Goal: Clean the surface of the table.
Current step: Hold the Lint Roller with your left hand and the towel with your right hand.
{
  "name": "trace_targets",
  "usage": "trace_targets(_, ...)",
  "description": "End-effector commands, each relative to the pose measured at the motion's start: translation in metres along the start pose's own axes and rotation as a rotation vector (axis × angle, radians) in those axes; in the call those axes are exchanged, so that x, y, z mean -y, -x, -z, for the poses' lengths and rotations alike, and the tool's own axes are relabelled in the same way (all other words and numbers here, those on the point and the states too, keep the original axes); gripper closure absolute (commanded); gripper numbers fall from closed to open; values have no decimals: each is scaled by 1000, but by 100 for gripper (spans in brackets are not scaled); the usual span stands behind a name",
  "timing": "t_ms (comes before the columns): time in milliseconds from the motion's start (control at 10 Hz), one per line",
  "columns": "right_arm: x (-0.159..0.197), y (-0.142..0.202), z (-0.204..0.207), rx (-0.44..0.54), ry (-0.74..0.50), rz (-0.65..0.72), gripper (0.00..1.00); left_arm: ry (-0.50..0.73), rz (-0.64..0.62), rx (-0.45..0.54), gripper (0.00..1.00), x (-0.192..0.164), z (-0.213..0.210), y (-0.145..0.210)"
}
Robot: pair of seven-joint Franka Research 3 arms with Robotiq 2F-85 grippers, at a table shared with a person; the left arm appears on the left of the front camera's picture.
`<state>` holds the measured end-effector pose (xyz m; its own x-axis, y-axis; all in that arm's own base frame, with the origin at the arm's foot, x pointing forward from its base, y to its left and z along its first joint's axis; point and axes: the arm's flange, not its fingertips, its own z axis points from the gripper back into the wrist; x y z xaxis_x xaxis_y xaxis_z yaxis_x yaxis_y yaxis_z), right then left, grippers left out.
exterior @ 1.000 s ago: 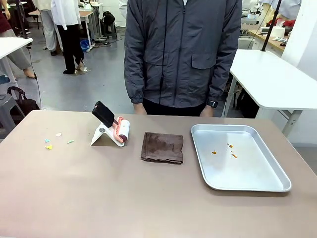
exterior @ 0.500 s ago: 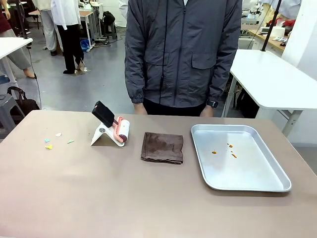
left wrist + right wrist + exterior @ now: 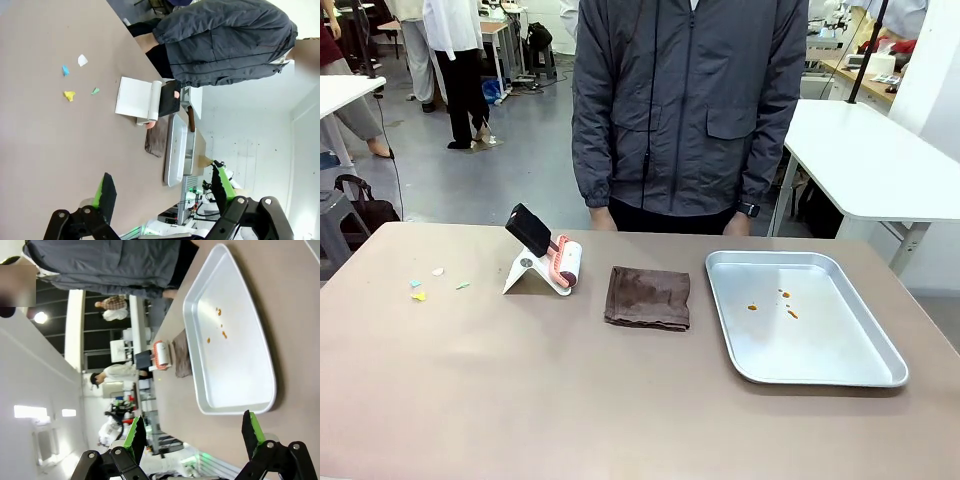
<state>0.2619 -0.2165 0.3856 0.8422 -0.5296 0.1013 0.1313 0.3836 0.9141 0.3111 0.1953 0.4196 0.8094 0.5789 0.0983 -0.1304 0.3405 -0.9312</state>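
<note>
The brown desk (image 3: pixel 520 400) spreads across the whole room-side view, and both wrist cameras look along its top from low above it. The left claw (image 3: pixel 162 181) hangs over bare desk with its jaws wide apart and nothing between them. The right claw (image 3: pixel 194 427) is just as wide and just as empty, poised off the near end of the tray (image 3: pixel 820 381).

Close to the left edge, toward the far side, lies a small scatter of paper scraps (image 3: pixel 420 294) in yellow, blue, green and white. To their right, near the far edge, a white folded stand (image 3: pixel 525 272) carries a lint roller (image 3: pixel 565 262); its black handle tilts up and to the left. A folded brown cloth (image 3: pixel 648 297) lies flat about the middle of the desk, just beside the roller and apart from it.

The shiny tray takes up the right part of the desk, its long side running from the far edge toward the near one. A few orange spots (image 3: pixel 785 300) mark its floor in the far half.

A person (image 3: pixel 690 110) in a grey zipped jacket stands right against the far edge, facing the desk, arms down.
</note>
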Motion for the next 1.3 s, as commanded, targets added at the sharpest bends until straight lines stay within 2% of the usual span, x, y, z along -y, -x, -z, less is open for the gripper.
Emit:
trace_targets(0, -44, 19, 27, 54, 89, -100, 0, -52, 68, -42, 0, 25, -2, -16)
trace_targets(100, -70, 23, 44, 45, 133, -165, 0, -83, 120, -84, 0, 47, 9, -23)
trace_targets(300, -125, 27, 99, -57, 209, -320, 0, -104, 219, -186, 0, 86, 45, -38)
trace_targets(700, -192, 39, 218, -259, 301, -517, 0, -234, 264, -374, 0, 114, 140, -48)
trace_targets(900, -211, 54, 289, -323, 401, -562, 0, -267, 298, -418, 0, 126, 189, -39)
trace_targets(1000, -216, 63, 321, -385, 428, -572, 0, -269, 318, -474, 0, 131, 209, -35)
trace_targets(1100, -218, 74, 359, -424, 476, -532, 0, -276, 325, -501, 0, 134, 228, -33)
trace_targets(1200, -219, 82, 382, -422, 517, -473, 0, -282, 339, -526, 0, 135, 241, -32)
